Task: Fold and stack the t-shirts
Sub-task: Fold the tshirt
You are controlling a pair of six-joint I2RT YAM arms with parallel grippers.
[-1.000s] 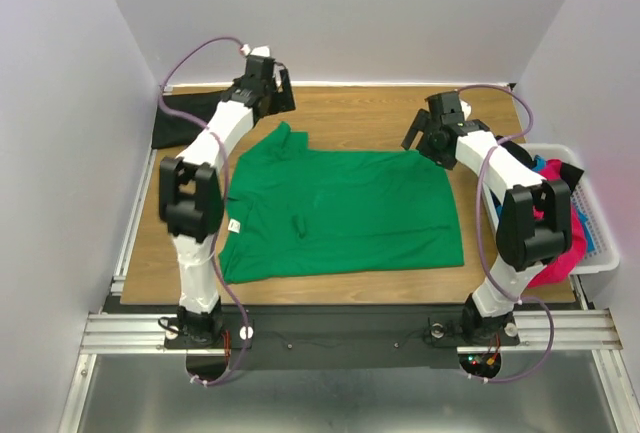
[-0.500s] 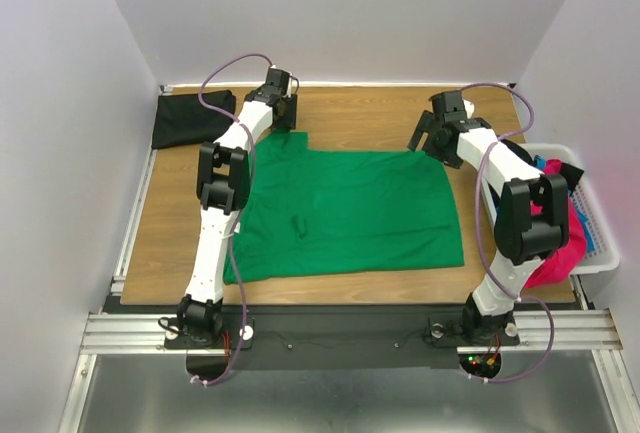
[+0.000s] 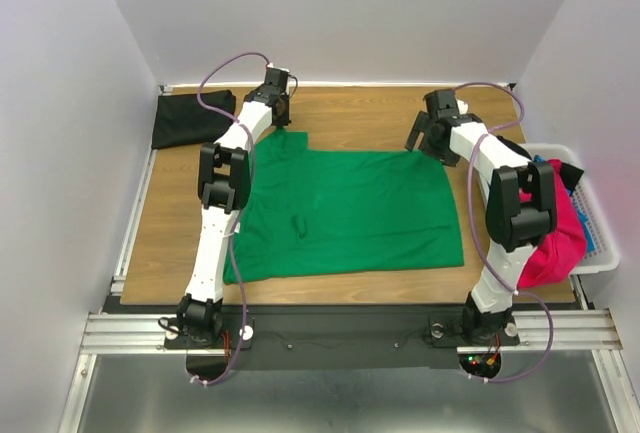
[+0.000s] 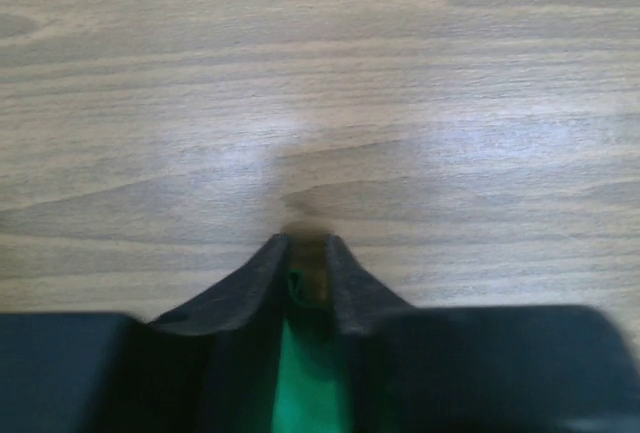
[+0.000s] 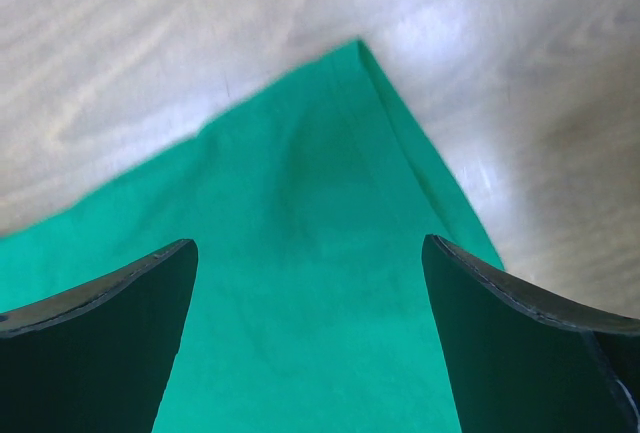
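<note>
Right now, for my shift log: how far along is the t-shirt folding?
Early. Done: one black t-shirt looks folded at the table's far left corner. In hand: the green t-shirt lies spread flat, unfolded; the left gripper is shut on its far left edge, and the right gripper is open over its far right corner. Left: the heap of magenta, blue and black shirts in the white basket.

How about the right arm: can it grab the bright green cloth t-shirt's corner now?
Probably yes: the right gripper hangs open above a corner of the green t-shirt, nothing between its fingers and the cloth.
</note>
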